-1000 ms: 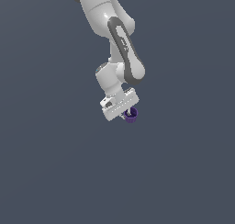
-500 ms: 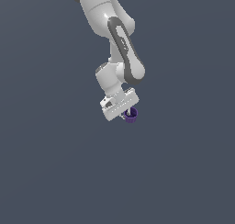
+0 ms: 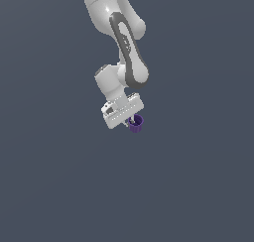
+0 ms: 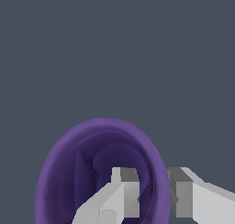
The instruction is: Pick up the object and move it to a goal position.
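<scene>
Purple cup [image 4: 69,172] wall pinched between gripper [image 4: 153,191] fingers, 1 inside.

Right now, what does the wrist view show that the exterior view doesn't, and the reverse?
Only the wrist view shows the grip: one finger reaches inside the purple cup's hollow, the other sits outside its wall, pinching the rim. Only the exterior view shows the white arm and the whole gripper above, with the cup small beneath it. Both show the cup, the gripper, and a plain grey background.
</scene>
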